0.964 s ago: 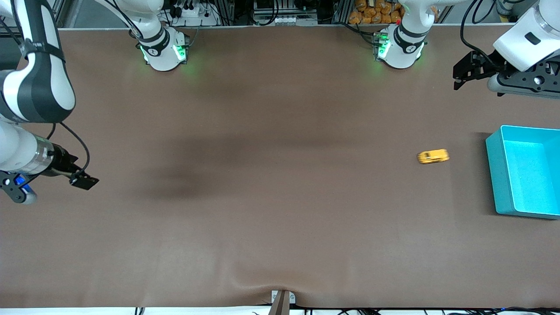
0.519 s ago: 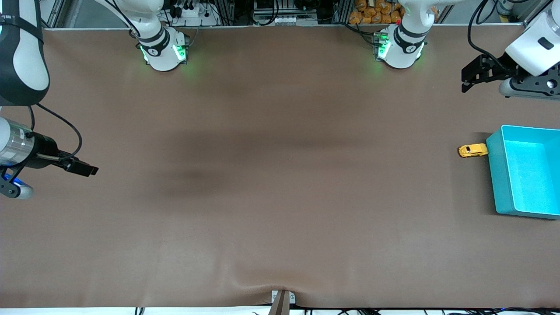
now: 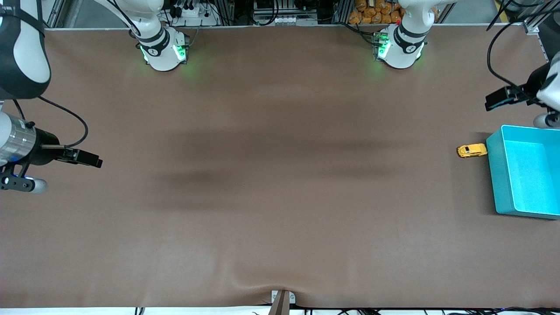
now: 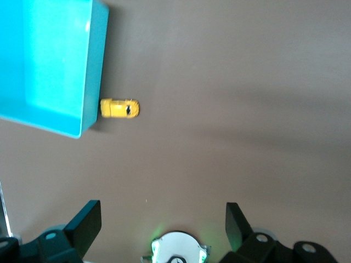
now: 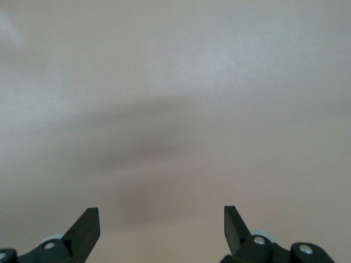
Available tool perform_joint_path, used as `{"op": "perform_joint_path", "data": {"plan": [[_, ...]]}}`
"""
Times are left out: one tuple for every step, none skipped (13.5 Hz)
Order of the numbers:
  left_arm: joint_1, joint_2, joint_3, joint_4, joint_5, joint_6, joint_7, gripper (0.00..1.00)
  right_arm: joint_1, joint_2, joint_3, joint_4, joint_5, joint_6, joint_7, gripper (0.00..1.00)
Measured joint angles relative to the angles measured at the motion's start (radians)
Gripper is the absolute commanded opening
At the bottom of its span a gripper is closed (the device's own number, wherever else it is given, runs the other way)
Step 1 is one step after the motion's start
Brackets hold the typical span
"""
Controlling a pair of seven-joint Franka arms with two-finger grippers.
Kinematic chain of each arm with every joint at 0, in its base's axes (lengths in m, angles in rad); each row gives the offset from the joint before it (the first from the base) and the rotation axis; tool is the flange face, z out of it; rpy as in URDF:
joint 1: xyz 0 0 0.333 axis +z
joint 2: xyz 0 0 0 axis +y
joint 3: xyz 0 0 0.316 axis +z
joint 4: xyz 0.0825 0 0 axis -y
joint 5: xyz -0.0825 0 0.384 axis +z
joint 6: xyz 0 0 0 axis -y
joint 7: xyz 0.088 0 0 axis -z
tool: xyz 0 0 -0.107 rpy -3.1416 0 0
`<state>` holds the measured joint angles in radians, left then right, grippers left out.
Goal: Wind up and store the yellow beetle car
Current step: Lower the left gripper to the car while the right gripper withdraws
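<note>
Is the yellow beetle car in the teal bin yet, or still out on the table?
Out. The yellow beetle car sits on its wheels on the brown table, against the outer wall of the teal bin.

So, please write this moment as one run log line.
car: against bin, outside | left gripper: open, empty | right gripper: open, empty

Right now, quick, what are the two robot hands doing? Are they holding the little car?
Left gripper: open, holding nothing, up over the table by the teal bin.
Right gripper: open, holding nothing, rising over the table.
The yellow beetle car sits on the table.
</note>
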<state>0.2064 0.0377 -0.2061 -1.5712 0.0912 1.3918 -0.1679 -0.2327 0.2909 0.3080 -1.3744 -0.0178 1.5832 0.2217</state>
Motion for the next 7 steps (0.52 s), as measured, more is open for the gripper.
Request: {"op": "perform_joint_path", "data": {"plan": [[0.02,0.003,0.0,-0.026,0.0,0.006,-0.014,1.0,0.002,-0.017,0.01,0.003,0.001,-0.003,-0.012,1.0],[0.04,0.003,0.0,-0.059,0.0,0.024,-0.021,1.0,0.004,-0.04,0.021,0.005,0.001,-0.009,-0.028,1.0],[0.056,0.001,0.0,-0.096,0.0,0.049,-0.028,1.0,0.006,-0.067,0.027,0.005,0.002,-0.025,-0.046,1.0],[0.066,-0.003,0.0,-0.138,0.0,0.08,-0.037,1.0,0.006,-0.095,0.028,0.006,0.008,-0.044,-0.058,1.0],[0.075,-0.011,-0.001,-0.19,0.0,0.122,-0.06,1.0,0.004,-0.128,0.025,0.006,0.023,-0.066,-0.065,1.0],[0.087,-0.023,-0.002,-0.247,0.0,0.172,-0.077,1.0,0.002,-0.159,0.021,0.006,0.037,-0.09,-0.07,1.0],[0.104,-0.038,-0.002,-0.304,-0.002,0.223,-0.088,1.0,0.001,-0.189,0.014,0.006,0.043,-0.112,-0.073,1.0]]}}
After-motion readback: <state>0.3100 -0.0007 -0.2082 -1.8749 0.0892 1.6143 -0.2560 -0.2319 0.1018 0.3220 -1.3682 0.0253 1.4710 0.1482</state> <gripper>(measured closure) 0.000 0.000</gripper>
